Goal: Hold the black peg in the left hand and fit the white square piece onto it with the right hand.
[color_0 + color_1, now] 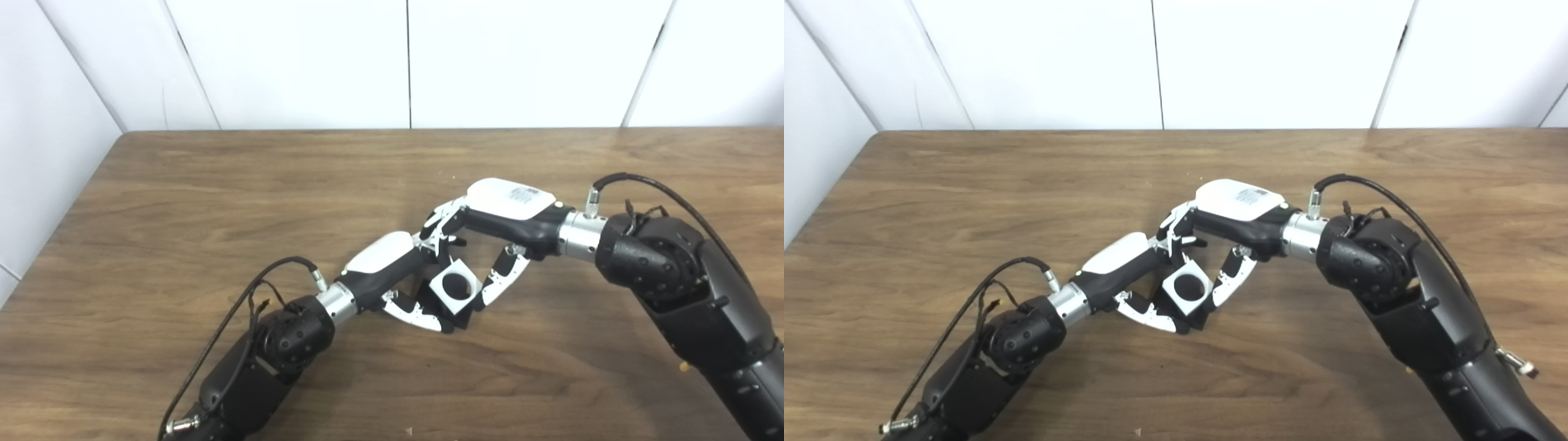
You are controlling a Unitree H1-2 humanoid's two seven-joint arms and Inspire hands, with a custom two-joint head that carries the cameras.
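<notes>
White square piece (454,286) between both hands' fingers (497,278), mid-table (184,202).

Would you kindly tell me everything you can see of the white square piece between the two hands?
The white square piece is a small block, apparently smooth plastic, with a round dark hole through its upward-facing side. It sits tilted, turned like a diamond, above the wooden table near its middle. The left robot hand curls under and beside it, and the right robot hand reaches over it, thumb at its right edge. Dark parts lie beneath it; whether that is the peg cannot be told.
</notes>
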